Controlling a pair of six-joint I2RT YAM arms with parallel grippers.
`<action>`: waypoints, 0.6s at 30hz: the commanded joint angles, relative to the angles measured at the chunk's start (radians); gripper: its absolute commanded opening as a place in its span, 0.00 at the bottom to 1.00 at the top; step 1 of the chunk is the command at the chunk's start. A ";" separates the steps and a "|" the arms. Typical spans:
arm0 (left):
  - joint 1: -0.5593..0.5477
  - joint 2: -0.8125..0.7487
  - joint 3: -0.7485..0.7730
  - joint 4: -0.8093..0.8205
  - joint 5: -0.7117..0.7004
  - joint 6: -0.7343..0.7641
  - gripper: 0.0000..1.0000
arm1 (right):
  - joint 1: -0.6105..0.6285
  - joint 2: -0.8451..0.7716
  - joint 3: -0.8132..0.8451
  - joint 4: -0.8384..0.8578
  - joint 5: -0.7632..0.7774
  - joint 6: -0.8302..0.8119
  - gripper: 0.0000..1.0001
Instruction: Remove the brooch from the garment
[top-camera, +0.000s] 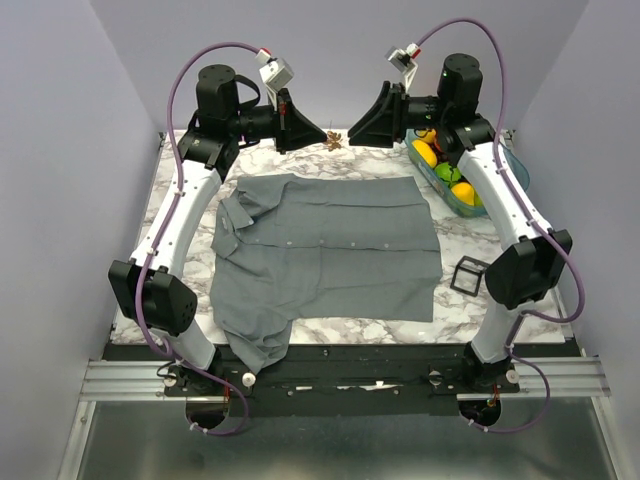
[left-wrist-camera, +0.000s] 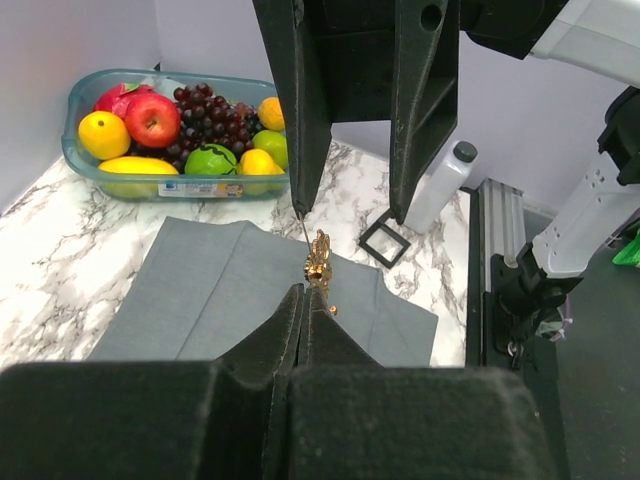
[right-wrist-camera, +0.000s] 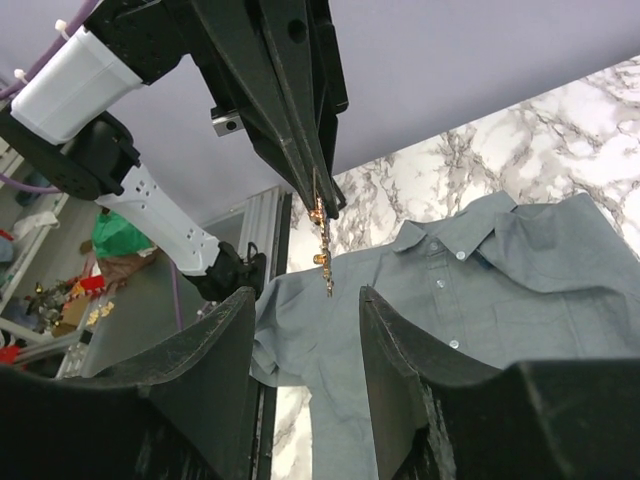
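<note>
The garment, a grey button-up shirt, lies flat on the marble table, collar to the left; it also shows as the shirt and the shirt in the wrist views. The brooch, a small gold pin rather than a blue one, hangs in the air at the back of the table, clear of the shirt. My left gripper is shut on the brooch at its tips. My right gripper faces it, open, with the brooch just beyond its fingers and apart from them.
A clear tub of fruit stands at the back right, also seen as the tub. A black wire-frame cube sits right of the shirt. A white bottle stands by the metal rail at the table edge.
</note>
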 joint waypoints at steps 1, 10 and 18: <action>-0.002 0.012 0.015 -0.003 0.024 -0.006 0.00 | 0.021 0.029 0.042 0.038 -0.043 0.024 0.54; -0.002 0.026 0.021 0.005 0.026 -0.019 0.00 | 0.033 0.074 0.079 0.040 -0.039 0.032 0.46; -0.002 0.038 0.029 0.010 0.032 -0.032 0.00 | 0.042 0.101 0.099 0.035 -0.036 0.033 0.34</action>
